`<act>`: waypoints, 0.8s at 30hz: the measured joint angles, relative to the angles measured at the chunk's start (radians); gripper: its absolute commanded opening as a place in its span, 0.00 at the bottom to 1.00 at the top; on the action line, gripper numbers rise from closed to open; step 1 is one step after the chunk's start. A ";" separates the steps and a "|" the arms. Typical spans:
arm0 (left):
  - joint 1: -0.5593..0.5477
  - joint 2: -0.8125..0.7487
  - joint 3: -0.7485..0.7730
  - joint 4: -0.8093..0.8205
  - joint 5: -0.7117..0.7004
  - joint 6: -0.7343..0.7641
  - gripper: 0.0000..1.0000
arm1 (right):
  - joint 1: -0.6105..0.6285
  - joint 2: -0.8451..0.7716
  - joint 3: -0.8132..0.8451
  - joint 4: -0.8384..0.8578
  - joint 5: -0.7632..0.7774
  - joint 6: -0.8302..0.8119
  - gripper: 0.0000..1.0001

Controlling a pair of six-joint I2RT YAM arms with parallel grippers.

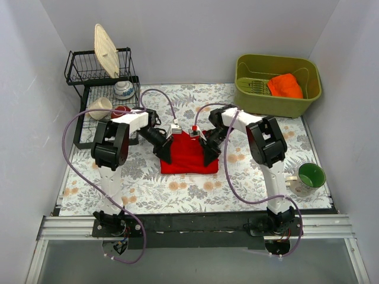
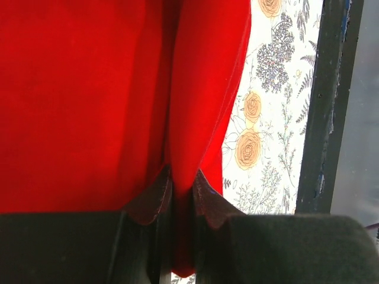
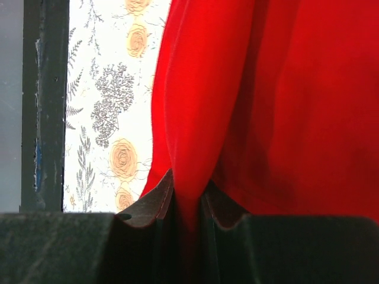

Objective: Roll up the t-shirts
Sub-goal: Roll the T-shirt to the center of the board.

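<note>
A bright red t-shirt (image 1: 189,157) lies folded into a rough rectangle on the floral table mat, between my two arms. My left gripper (image 1: 166,155) is shut on the shirt's left edge; the left wrist view shows a fold of the red t-shirt (image 2: 201,106) pinched between the fingertips (image 2: 155,198). My right gripper (image 1: 208,155) is shut on the shirt's right edge; the right wrist view shows a fold of the red t-shirt (image 3: 195,118) clamped between its fingertips (image 3: 155,204). Both grippers sit low at the cloth.
A black dish rack (image 1: 100,100) with a plate, bowl and cup stands at the back left. An olive bin (image 1: 276,84) holding an orange cloth (image 1: 285,86) stands at the back right. A green mug (image 1: 311,176) sits near the right edge. The table's dark front rail (image 2: 323,112) is close.
</note>
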 measured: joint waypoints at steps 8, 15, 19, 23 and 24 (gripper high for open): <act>0.021 0.044 0.058 -0.021 -0.035 -0.003 0.35 | -0.034 0.102 0.074 -0.071 -0.047 0.016 0.24; 0.048 -0.205 -0.163 0.239 -0.181 -0.010 0.56 | -0.069 0.177 0.155 -0.158 -0.062 0.062 0.25; -0.020 -0.644 -0.554 0.553 -0.273 0.001 0.62 | -0.076 0.216 0.211 -0.201 -0.053 0.101 0.24; -0.143 -0.813 -0.706 0.766 -0.282 0.004 0.64 | -0.075 0.217 0.214 -0.205 -0.048 0.111 0.24; -0.158 -0.802 -0.714 0.805 -0.285 -0.003 0.64 | -0.075 0.217 0.214 -0.205 -0.048 0.112 0.24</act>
